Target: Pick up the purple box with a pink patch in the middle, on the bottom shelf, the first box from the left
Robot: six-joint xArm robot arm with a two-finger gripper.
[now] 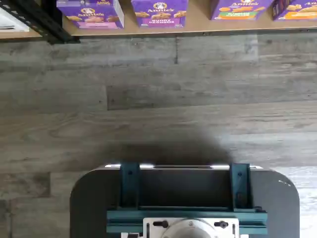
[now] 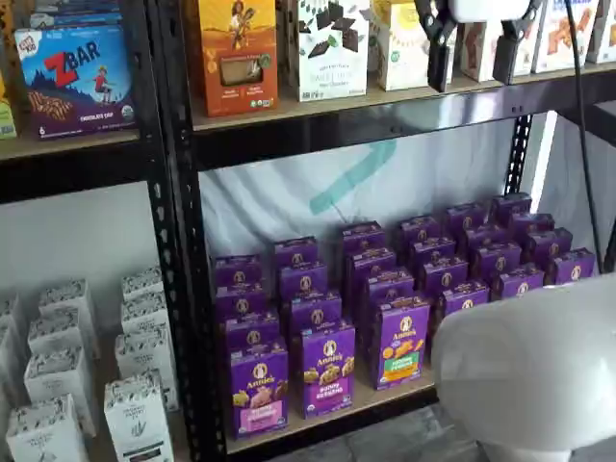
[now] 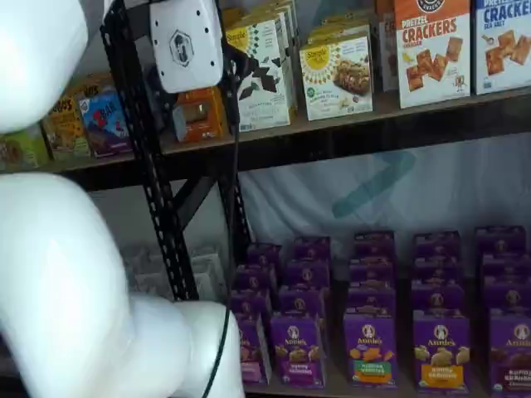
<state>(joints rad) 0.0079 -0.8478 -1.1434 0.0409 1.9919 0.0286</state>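
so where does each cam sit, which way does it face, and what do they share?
Wrist view: on the wrist, facing down at grey plank floor and the bottom shelf front; only the dark mount with teal brackets shows.
Shelf view: fixed, fronting the shelves at a slant; open end effector hangs from above, white arm body at the lower corner.
Shelf view: fixed, fronting the shelves; white arm fills one side, end effector body up high.
Shared: the purple box and its row.

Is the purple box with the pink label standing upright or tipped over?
Upright. In a shelf view the purple box stands on the bottom shelf, logo above the pink band, front facing out.
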